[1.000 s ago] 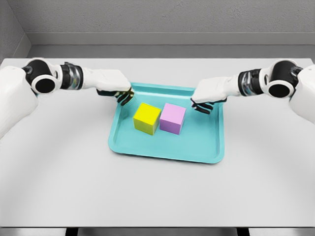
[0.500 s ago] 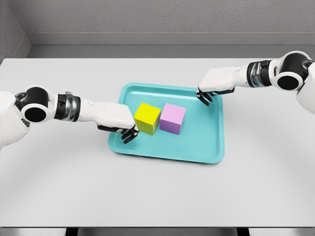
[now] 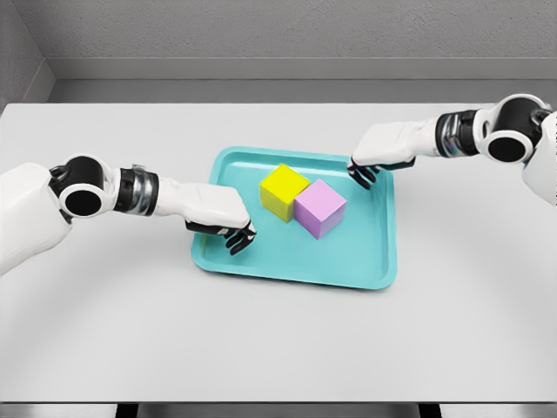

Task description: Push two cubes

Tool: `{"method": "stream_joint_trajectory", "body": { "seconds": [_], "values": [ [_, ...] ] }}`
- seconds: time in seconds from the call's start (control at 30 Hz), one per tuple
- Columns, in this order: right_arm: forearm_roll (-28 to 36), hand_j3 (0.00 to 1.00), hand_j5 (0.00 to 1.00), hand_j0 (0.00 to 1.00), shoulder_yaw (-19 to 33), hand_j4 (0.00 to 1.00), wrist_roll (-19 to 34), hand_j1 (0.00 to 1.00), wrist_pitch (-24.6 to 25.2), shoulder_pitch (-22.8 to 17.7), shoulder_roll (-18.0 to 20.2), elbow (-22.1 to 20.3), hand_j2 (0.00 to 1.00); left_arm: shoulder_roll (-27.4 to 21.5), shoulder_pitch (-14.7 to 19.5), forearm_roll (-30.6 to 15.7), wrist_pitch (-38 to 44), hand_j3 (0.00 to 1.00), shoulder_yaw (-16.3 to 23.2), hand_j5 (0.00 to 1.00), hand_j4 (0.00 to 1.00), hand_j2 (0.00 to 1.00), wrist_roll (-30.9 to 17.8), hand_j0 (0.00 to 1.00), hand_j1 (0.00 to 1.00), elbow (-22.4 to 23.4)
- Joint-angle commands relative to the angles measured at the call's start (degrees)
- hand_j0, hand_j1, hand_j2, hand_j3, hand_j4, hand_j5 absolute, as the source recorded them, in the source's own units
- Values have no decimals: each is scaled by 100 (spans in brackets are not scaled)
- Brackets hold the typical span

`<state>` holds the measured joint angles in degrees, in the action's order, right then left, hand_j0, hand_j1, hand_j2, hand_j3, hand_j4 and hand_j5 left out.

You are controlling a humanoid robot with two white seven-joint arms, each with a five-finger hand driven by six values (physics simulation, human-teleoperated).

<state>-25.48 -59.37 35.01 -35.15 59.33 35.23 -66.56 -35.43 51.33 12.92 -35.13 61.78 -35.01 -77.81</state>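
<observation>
- Teal tray sits mid-table on the grey table from my head view.
- I see the yellow cube and pink cube inside it, touching, both turned at an angle, in the tray's far half.
- My left hand hangs over the tray's near-left part, fingers curled downward, gripping nothing, apart from the yellow cube.
- My right hand is at the far-right corner, fingers curled, holding nothing.

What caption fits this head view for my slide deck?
Yellow cube and pink cube touching on a teal tray, left robot hand and right robot hand at opposite tray edges.
</observation>
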Motion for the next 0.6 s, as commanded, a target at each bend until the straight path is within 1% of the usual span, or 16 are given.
{"method": "stream_joint_trajectory", "body": {
  "seconds": [0.0, 0.07, 0.1, 0.13, 0.2, 0.23, 0.3, 0.4, 0.43, 0.5, 0.57],
  "values": [
    [26, 25, 25, 25, -31, 25, -1, 25, 15, -35, -113, -6, 25, -8, 0, -43, 13, 20, -8, 20, 20, 20, 1, 20, 20, 3],
    [26, 25, 25, 25, -31, 25, -1, 25, 15, -53, -236, -6, 25, -43, 9, -61, 13, 20, -8, 20, 20, 20, 1, 20, 20, 12],
    [26, 25, 25, 25, -40, 25, -1, 25, 15, -53, -262, -6, 25, -87, 26, -79, 13, 20, -52, 20, 20, 20, 1, 20, 20, 12],
    [26, 25, 25, 25, -49, 25, -1, 25, 15, -53, -288, -6, 25, -254, 35, -96, 13, 20, -87, 20, 20, 20, 1, 20, 20, 12],
    [26, 24, 24, 24, -49, 24, -1, 24, 15, -44, -306, 3, 24, -289, 53, -140, 13, 20, -183, 20, 20, 20, 1, 20, 20, 12],
    [17, 21, 21, 21, -49, 21, -1, 21, 15, -35, -359, 3, 21, -403, 53, -140, 13, 20, -307, 20, 20, 20, 1, 20, 20, 20],
    [17, 14, 14, 14, -58, 14, -1, 14, 15, -44, -376, 3, 14, -447, 53, -149, 13, 20, -368, 20, 20, 20, 1, 20, 20, 38],
    [-35, 13, 13, 13, -66, 13, -1, 13, 15, -35, -420, 73, 13, -474, 70, -149, 13, 20, -386, 20, 20, 20, 1, 20, 20, 56],
    [-44, 13, 13, 13, -66, 13, -1, 13, 15, -35, -420, 117, 13, -483, 97, -210, 13, 20, -395, 20, 20, 20, 1, 20, 20, 56],
    [-53, 13, 13, 13, -14, 13, -1, 13, 15, 17, -412, 415, 13, -570, 123, -298, 13, 20, -518, 20, 20, 20, 1, 20, 20, 64],
    [-53, 13, 13, 13, -14, 13, -1, 13, 15, 17, -455, 662, 13, -570, 123, -386, 13, 21, -526, 21, 21, 21, 1, 21, 21, 56]
  ]
}}
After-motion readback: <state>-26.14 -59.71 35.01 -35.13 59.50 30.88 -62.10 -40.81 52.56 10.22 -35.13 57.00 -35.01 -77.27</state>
